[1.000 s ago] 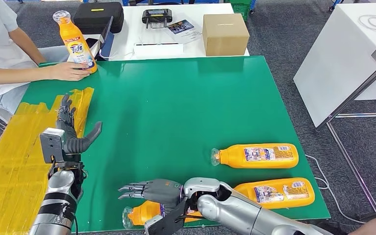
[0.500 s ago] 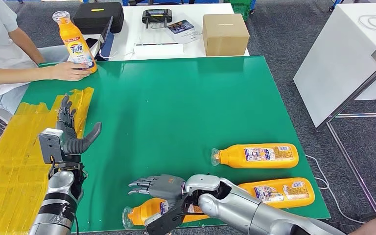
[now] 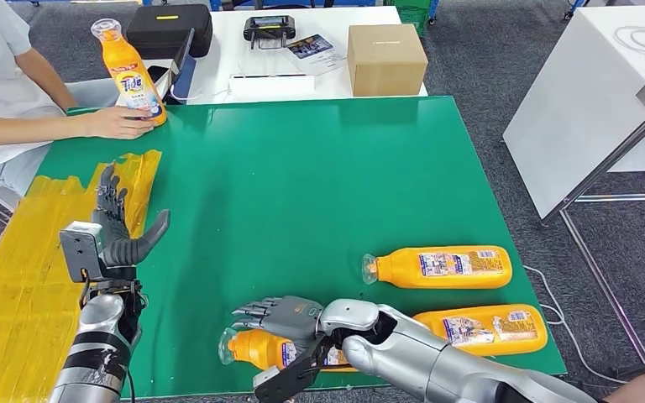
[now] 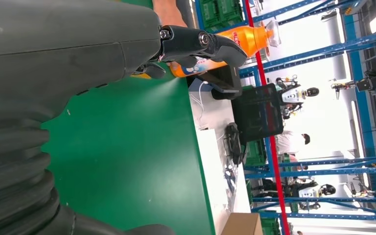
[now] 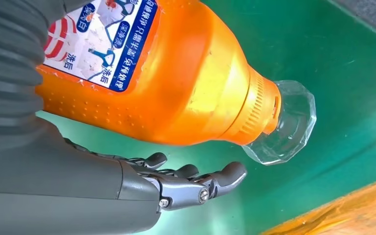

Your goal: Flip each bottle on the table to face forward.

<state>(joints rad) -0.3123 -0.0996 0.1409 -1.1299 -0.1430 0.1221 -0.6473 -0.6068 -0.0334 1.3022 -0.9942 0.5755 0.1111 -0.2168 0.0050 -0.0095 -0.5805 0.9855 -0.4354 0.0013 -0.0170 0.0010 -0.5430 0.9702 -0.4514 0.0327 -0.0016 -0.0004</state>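
Three orange bottles lie on the green table (image 3: 302, 168). One (image 3: 437, 266) rests at the right, another (image 3: 483, 329) nearer the front edge, both with white labels up. The third (image 3: 256, 348) (image 5: 176, 73) lies at the front edge against the palm of my right hand (image 3: 290, 323) (image 5: 127, 191). That hand's fingers stretch out straight along the bottle's far side and its thumb is on the near side. My left hand (image 3: 117, 227) (image 4: 78, 49) stands open and raised over the yellow tape, holding nothing. A fourth bottle (image 3: 130, 71) (image 4: 235, 41) stands upright at the far left, held by a person's hand (image 3: 117, 122).
A person sits at the table's far left corner. Yellow tape (image 3: 17, 269) covers the table's left side. Behind the green table, a white table carries a cardboard box (image 3: 386, 57), a black case (image 3: 168, 29) and a controller (image 3: 269, 27).
My right hand has shifted right, and the front bottle has moved with it, away from the table's front edge. My left hand has drifted slightly left.
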